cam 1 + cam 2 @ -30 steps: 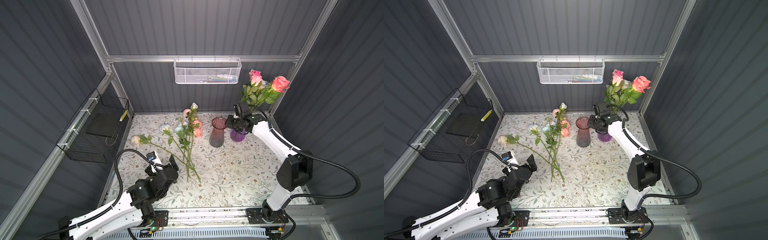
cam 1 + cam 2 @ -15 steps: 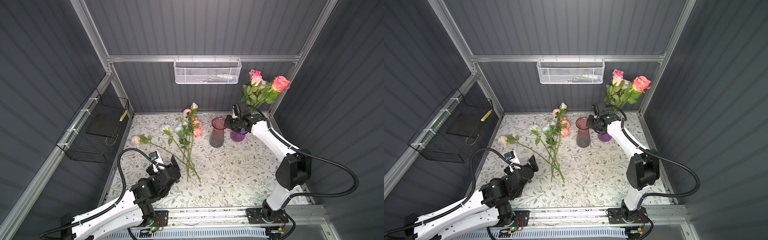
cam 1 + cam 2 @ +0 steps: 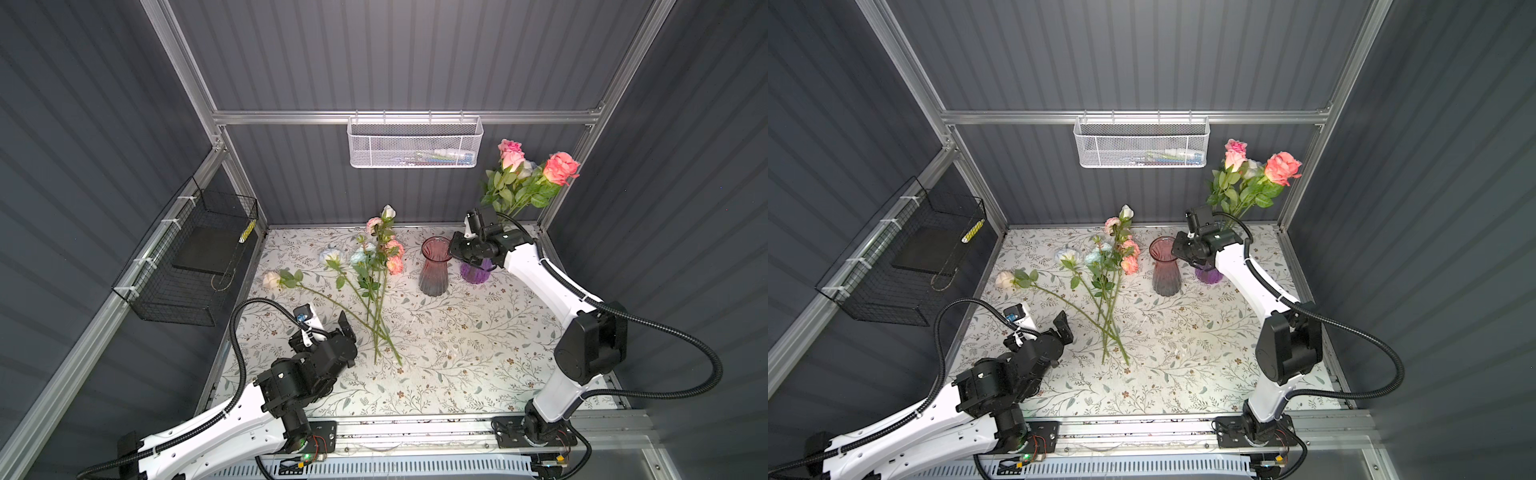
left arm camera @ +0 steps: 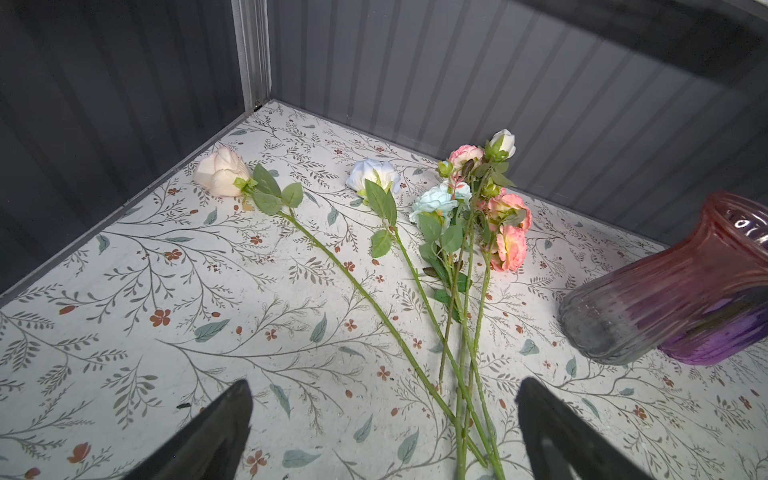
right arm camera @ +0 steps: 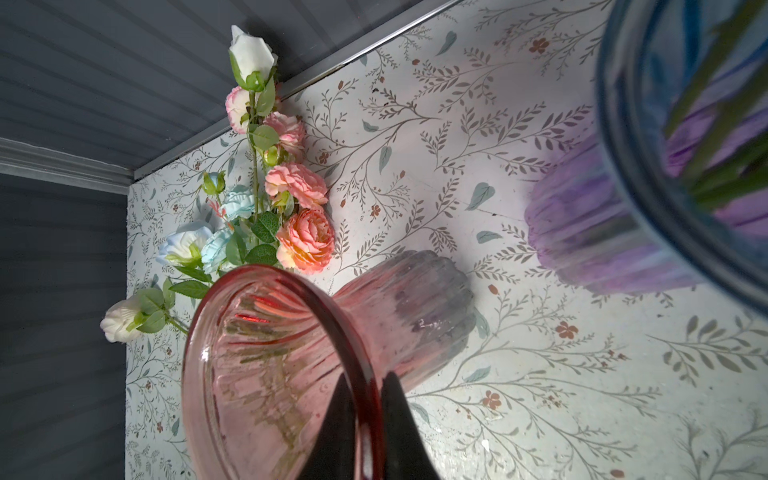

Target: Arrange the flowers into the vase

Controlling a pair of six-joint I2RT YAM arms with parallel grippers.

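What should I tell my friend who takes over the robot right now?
Left tool: open, near the stem ends of the loose flowers, holding nothing.
Right tool: shut on the rim of the pink vase, which is empty.
Done: a bunch stands in the purple vase.
Left: put the loose flowers from the table into a vase.

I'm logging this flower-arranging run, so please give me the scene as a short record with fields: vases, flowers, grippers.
pink vase: upright, empty
purple vase: upright beside the pink vase, holding several roses
loose flowers: lying on the table, stems fanned out
left gripper: jaws open, above the table by the loose flowers' cut ends, holding nothing
right gripper: jaws closed on the pink vase rim, one inside, one outside
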